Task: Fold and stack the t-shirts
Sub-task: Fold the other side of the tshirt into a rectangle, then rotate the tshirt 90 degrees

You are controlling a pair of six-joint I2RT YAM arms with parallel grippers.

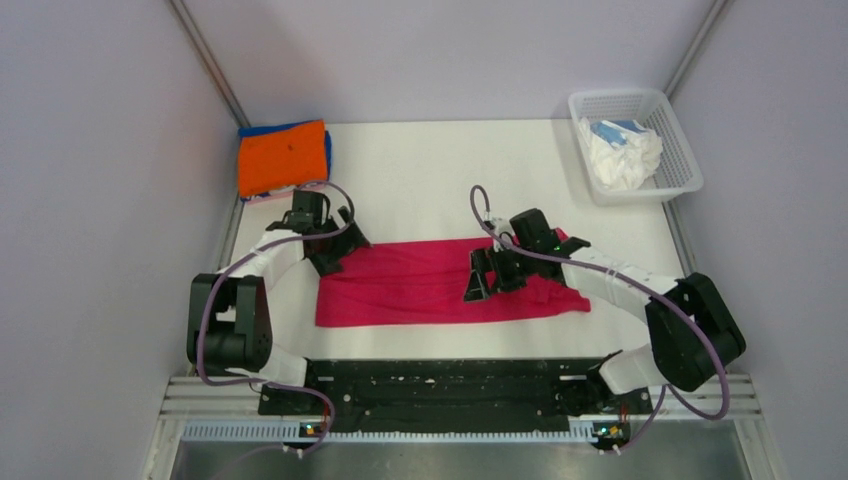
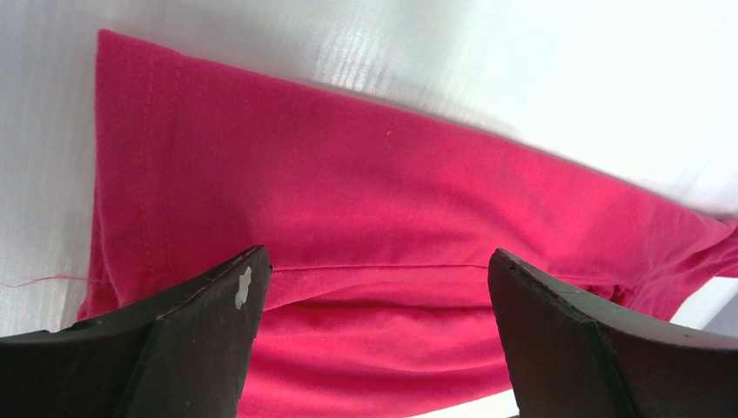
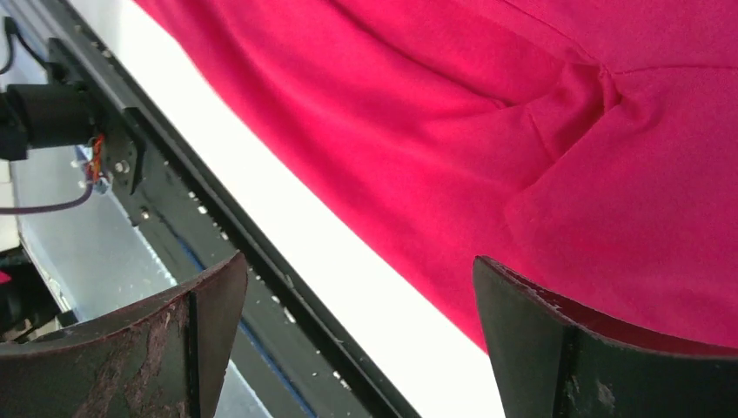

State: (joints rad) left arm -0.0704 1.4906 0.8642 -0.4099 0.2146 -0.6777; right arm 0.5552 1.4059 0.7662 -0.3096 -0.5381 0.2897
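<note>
Crimson-pink t-shirt lay flat as a wide band across the middle of the white tabletop, long axis running 9 to 3 o'clock, nearer the 6 o'clock edge. One layer edge ran across it in the left wrist view, and a puckered crease showed in the right wrist view. Left end effector sat over the shirt's 10 o'clock corner, jaws spread wide, nothing between them — whether the tips touched the cloth couldn't be told. Right end effector sat over the shirt's right half, jaws likewise spread, gripping nothing; its wrist view took in the shirt's near edge, a strip of bare tabletop and the black base rail. At 10 o'clock on the tabletop a folded orange t-shirt lay stacked on a blue t-shirt, blue peeking out at the far and right edges. At 2 o'clock the white mesh basket held a crumpled white t-shirt with a pale blue t-shirt at its far side — both spots well apart from the pink shirt.
</note>
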